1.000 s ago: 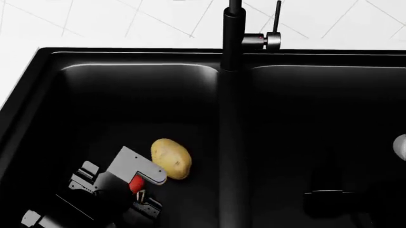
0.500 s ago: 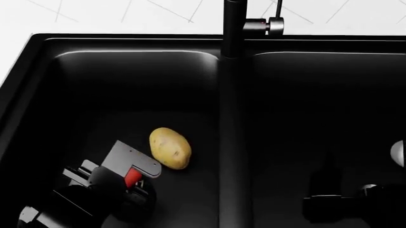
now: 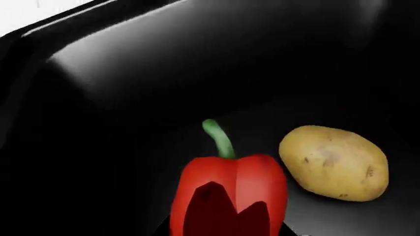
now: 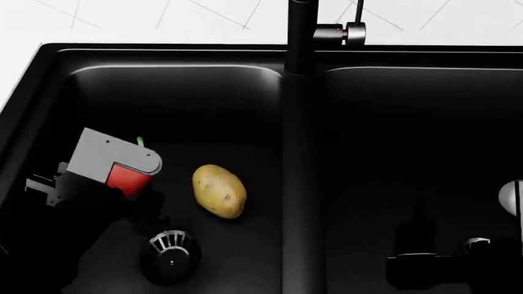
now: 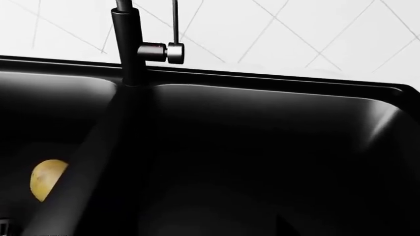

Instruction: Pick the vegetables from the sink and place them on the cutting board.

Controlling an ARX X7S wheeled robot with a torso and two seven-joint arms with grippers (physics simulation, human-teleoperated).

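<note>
My left gripper (image 4: 131, 182) is shut on the red bell pepper (image 4: 127, 177) and holds it above the floor of the left basin of the black sink (image 4: 163, 50). In the left wrist view the pepper (image 3: 229, 194) fills the space between the jaws, green stem pointing away. The yellow-tan potato (image 4: 219, 191) lies on the basin floor just right of the pepper; it also shows in the left wrist view (image 3: 333, 162) and the right wrist view (image 5: 46, 179). My right gripper (image 4: 418, 254) is a dark shape low in the right basin. The cutting board is out of view.
The tall black faucet (image 4: 301, 37) stands on the divider between the basins and shows in the right wrist view (image 5: 128, 44). A round slotted drain (image 4: 170, 257) sits in the left basin near the front. White tiled counter lies behind the sink. A pale round thing (image 4: 513, 199) is at the right edge.
My left gripper has moved up and to the left with the pepper in it, away from the potato, uncovering the drain. The potato and right arm have stayed put.
</note>
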